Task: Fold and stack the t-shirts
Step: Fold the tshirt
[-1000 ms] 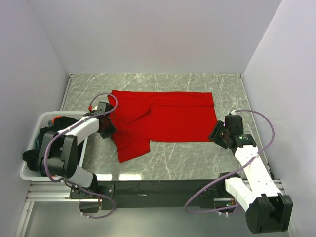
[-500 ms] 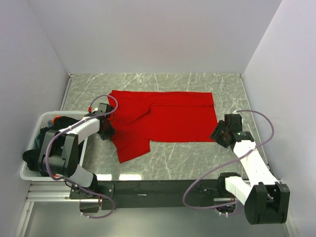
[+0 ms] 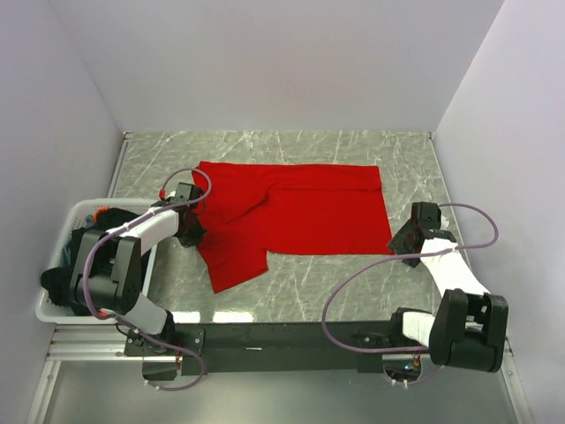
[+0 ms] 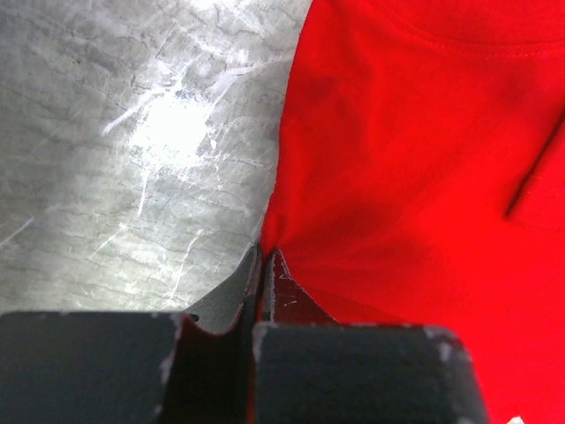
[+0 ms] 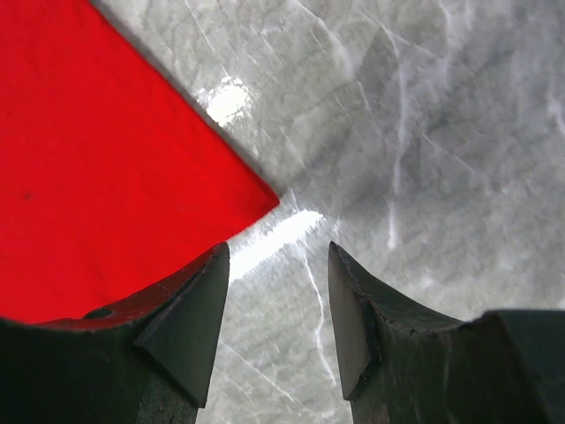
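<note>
This is a robotics lab test cell, not a home or shop. Plain white panels (image 3: 282,62) box in the back and both sides of the top view, with no furniture or decoration. A grey marble-patterned tabletop (image 3: 309,283) fills the middle. Along the bottom edge, a black mounting bar (image 3: 291,336) and a bare aluminium rail (image 3: 79,340) carry two white-and-black robot arms (image 3: 146,225), trailing loose purple cables (image 3: 323,309). A white plastic slotted basket (image 3: 84,206) sits at the left.

Overhead looks down; close wrist views share red t-shirt (image 3: 300,212).
</note>
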Robot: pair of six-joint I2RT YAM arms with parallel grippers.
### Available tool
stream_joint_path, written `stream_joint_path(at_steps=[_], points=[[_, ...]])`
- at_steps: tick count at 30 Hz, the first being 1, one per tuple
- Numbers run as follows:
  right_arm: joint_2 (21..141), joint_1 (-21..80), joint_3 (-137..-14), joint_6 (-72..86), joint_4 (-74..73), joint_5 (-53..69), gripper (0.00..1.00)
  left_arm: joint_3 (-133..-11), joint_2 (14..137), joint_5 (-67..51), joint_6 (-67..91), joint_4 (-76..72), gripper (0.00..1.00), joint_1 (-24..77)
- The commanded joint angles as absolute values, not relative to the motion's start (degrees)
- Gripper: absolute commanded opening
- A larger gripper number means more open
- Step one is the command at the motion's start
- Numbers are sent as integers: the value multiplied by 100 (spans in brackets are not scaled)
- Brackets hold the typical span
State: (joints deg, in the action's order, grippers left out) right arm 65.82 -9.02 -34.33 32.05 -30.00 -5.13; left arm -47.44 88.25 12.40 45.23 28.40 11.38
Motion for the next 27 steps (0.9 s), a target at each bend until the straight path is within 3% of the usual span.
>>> stream_joint_path(at_steps=[1,27], points=[[6784,-932,-3428,3331,-2541,-536,56,-4737,9044,1151,4439,2918,1,1125],[7858,-835,-3525,3261,-2320,-228,50,-4711,8974,1230,4553,3006,1,1125]])
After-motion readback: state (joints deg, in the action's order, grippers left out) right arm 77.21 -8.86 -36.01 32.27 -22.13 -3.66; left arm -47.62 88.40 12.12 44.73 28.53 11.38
